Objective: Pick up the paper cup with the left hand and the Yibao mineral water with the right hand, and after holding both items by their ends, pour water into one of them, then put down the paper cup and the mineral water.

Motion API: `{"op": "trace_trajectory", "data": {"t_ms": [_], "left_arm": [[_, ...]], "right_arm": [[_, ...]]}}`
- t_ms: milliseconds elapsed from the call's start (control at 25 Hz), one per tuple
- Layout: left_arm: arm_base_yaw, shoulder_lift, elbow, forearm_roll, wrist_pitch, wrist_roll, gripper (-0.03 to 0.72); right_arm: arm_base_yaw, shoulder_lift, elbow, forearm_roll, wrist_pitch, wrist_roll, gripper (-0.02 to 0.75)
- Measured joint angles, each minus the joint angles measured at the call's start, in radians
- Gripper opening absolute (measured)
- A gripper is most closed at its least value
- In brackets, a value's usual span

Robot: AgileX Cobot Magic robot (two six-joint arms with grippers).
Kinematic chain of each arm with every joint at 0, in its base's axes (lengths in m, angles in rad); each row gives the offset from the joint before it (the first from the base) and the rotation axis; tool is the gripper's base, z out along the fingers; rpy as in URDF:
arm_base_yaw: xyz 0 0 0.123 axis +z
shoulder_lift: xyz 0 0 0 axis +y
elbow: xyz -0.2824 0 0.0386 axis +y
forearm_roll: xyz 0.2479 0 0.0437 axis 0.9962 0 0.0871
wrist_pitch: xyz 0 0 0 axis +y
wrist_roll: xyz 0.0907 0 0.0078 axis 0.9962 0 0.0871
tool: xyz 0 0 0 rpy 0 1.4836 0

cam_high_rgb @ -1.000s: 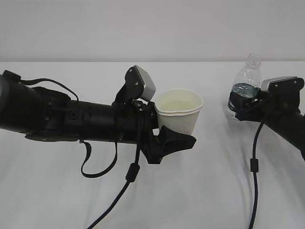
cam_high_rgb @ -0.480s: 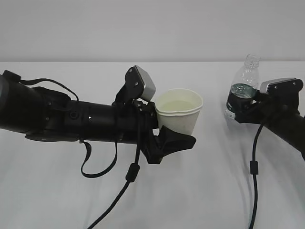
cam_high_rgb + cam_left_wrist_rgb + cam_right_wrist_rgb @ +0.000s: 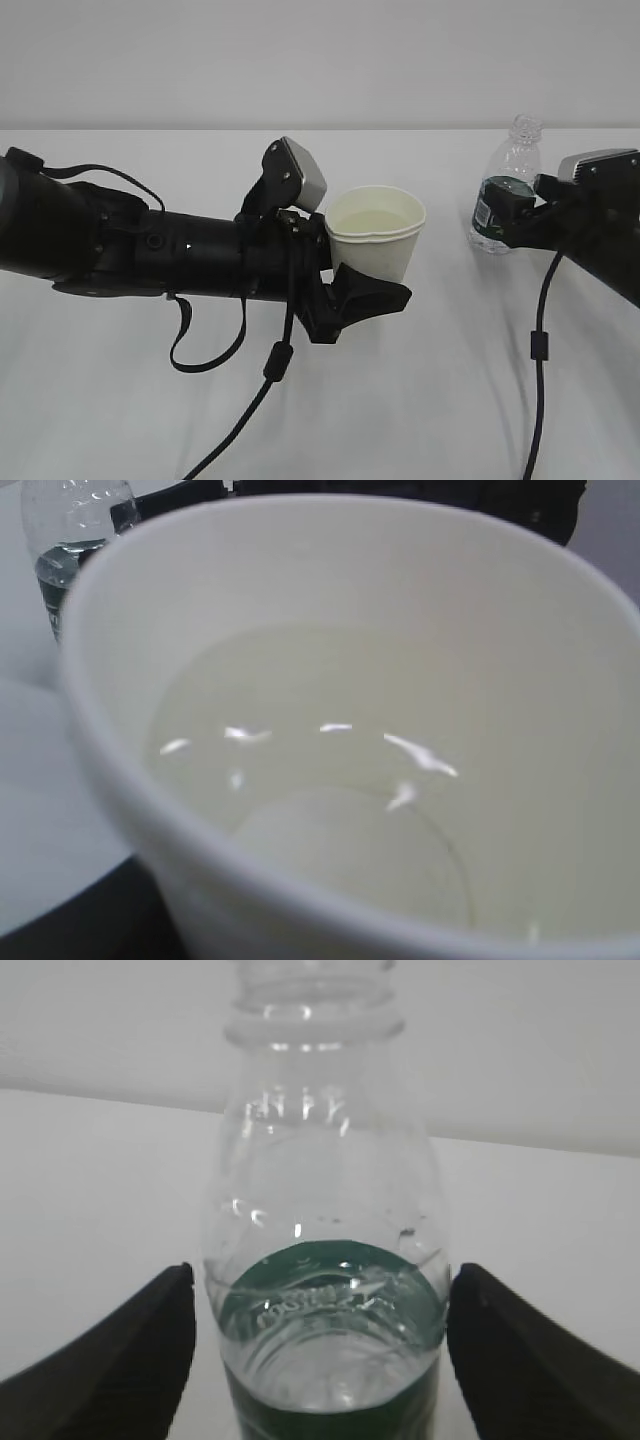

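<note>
The left end effector is clamped on the 1 paper cup, its black fingers wrapping the cup's lower wall and base, and holds it upright, clear of the desk, just right of the scene's middle. The left wrist view looks straight into the cup: a shallow pool of clear water lies over its cream-white bottom, with small bright glints on the surface.

The right end effector stands released around the 1 Yibao mineral water. In the right wrist view its 2 black fingers flank the bottle with a visible gap of pale desk on each side, so neither pad touches the plastic. The bottle stands upright on the desk at the right, well apart from the cup, capless, with its ribbed clear neck above a dark green label; water fills it to about the top of the label.

2 black arms enter the exterior view, 1 from each side, and each carries 1 grey wrist camera near its end effector. 2 black cables hang down from the arms toward the near edge of the white desk. Behind the desk is a plain pale wall.
</note>
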Motion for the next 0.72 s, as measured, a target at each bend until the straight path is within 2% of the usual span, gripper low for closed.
{"op": "trace_trajectory", "data": {"t_ms": [720], "left_arm": [[0.0,0.0,0.0,0.0,0.0,0.0,0.456]], "right_arm": [[0.0,-0.101,0.114,0.017,0.0,0.002,0.593]]}}
